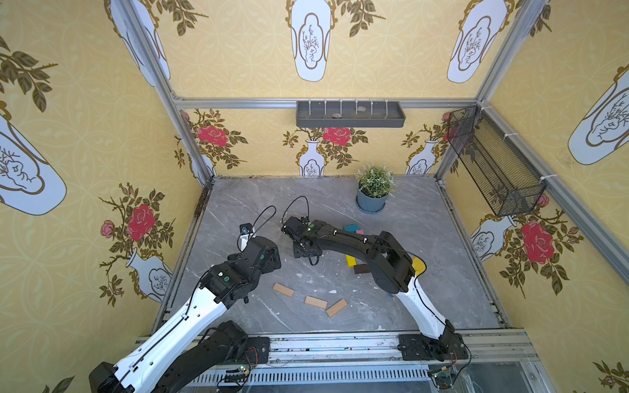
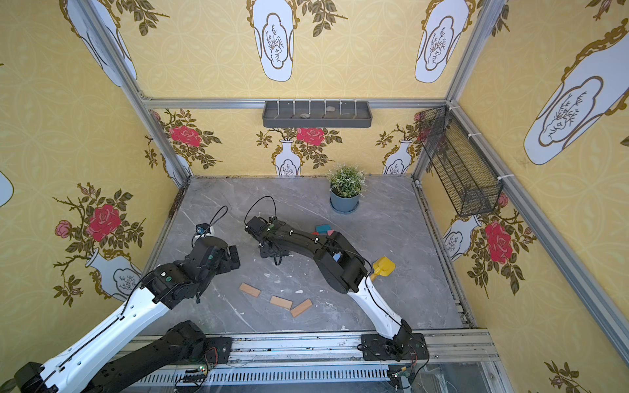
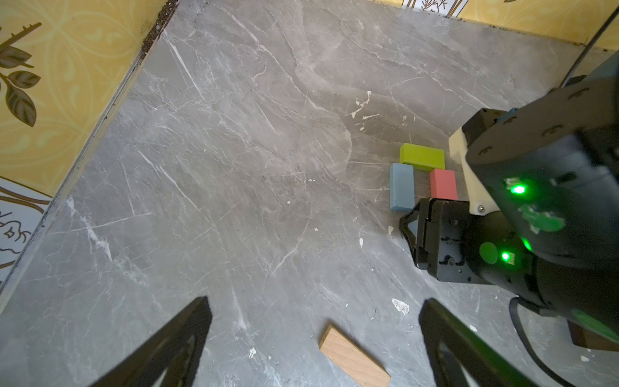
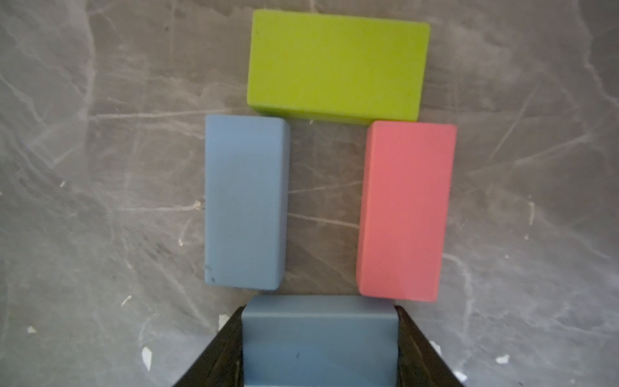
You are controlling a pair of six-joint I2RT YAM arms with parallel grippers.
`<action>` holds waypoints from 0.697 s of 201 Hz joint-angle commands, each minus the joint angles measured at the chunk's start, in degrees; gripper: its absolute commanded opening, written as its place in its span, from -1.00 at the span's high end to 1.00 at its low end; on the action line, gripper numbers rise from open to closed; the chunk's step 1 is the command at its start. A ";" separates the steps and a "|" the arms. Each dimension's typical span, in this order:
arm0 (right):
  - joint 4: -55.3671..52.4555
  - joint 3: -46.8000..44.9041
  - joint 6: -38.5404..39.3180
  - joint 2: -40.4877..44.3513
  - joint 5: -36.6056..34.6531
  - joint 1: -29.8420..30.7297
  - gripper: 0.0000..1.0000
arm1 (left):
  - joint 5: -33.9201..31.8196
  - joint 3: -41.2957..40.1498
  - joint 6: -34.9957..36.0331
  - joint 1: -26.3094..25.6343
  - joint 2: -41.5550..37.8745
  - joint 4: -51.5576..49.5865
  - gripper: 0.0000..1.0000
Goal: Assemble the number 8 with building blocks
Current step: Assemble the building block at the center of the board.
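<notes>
In the right wrist view a green block (image 4: 336, 65) lies crosswise, with a light blue block (image 4: 246, 202) and a pink block (image 4: 407, 211) running down from its ends. My right gripper (image 4: 320, 315) is shut on a second light blue block (image 4: 318, 338), held crosswise right at the near ends of those two. In both top views the right wrist (image 1: 306, 250) hides this figure. My left gripper (image 3: 315, 301) hangs open over the table near a tan block (image 3: 353, 358). Three tan blocks (image 1: 316, 302) lie near the front.
Teal (image 1: 351, 227), pink (image 1: 359, 232), yellow (image 1: 350, 261) and dark brown (image 1: 361, 268) blocks lie beside the right arm. A yellow toy tool (image 2: 383, 267) sits right of that arm. A potted plant (image 1: 373, 189) stands at the back, and a wire basket (image 1: 493, 163) hangs on the right wall.
</notes>
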State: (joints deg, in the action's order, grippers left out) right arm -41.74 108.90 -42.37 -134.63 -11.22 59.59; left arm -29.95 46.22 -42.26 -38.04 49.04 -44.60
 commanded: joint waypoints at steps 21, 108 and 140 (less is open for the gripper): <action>-0.30 0.48 -0.66 -1.08 0.33 -0.18 -0.06 | -0.50 -0.25 -0.10 0.07 0.18 -0.17 -1.00; -0.19 0.79 -0.66 -1.60 1.02 -0.18 -0.12 | -0.40 -0.24 -0.10 0.07 0.45 -0.05 -1.00; -0.19 0.66 -0.81 -1.51 1.46 -0.18 -0.21 | -0.38 -0.27 -0.05 0.07 0.46 -0.09 -1.00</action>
State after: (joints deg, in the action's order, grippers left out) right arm -41.87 109.80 -42.37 -135.31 -11.64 59.51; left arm -29.95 46.22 -42.26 -38.04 49.43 -44.58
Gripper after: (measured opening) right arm 0.600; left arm 0.998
